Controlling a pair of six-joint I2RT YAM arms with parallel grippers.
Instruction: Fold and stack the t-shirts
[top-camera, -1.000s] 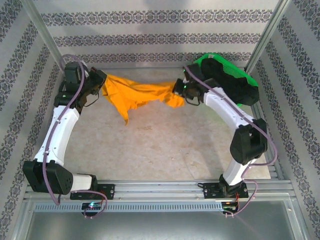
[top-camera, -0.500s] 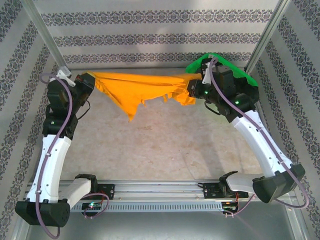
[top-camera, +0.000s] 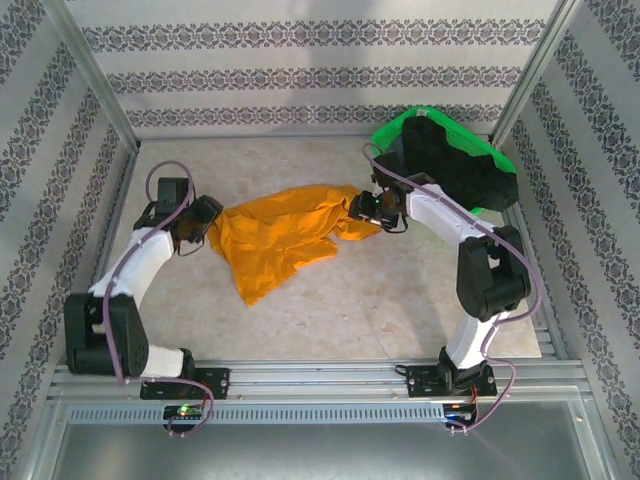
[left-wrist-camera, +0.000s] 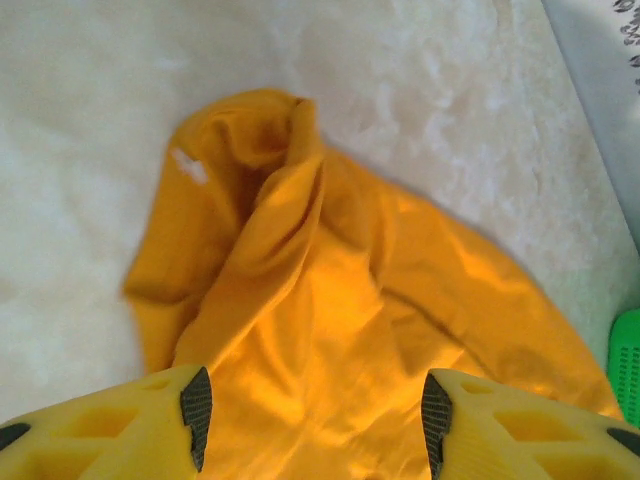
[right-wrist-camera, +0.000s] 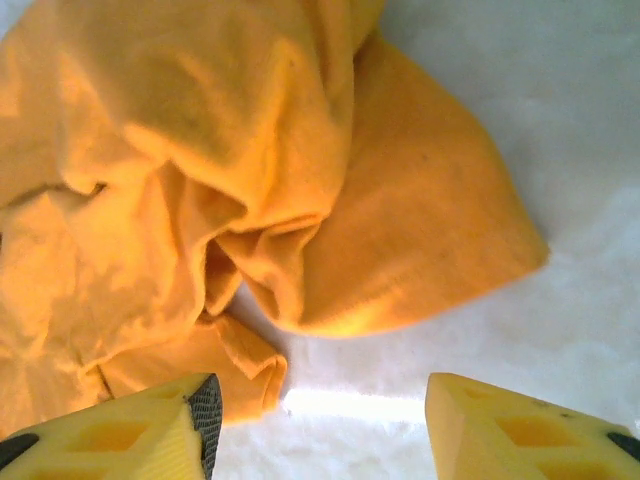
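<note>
The orange t-shirt (top-camera: 283, 236) lies crumpled on the table between my two grippers. My left gripper (top-camera: 212, 222) is open at the shirt's left edge. In the left wrist view the orange t-shirt (left-wrist-camera: 330, 300) spreads under and between the open gripper (left-wrist-camera: 312, 420). My right gripper (top-camera: 362, 208) is open at the shirt's right edge. In the right wrist view that gripper (right-wrist-camera: 318, 420) hovers over bare table, with the rumpled orange t-shirt (right-wrist-camera: 200, 170) just ahead and a fold beside the left fingertip (right-wrist-camera: 205, 415). The black t-shirt (top-camera: 455, 165) sits heaped in the basket.
The green mesh basket (top-camera: 393, 130) stands at the back right corner, and its corner (left-wrist-camera: 628, 365) shows in the left wrist view. Patterned walls and metal posts enclose the table (top-camera: 350, 290). A rail runs along the near edge.
Both grippers opened and let go of the orange t-shirt. It had been stretched in the air between them and has dropped to the table in a heap. Both arms came down.
</note>
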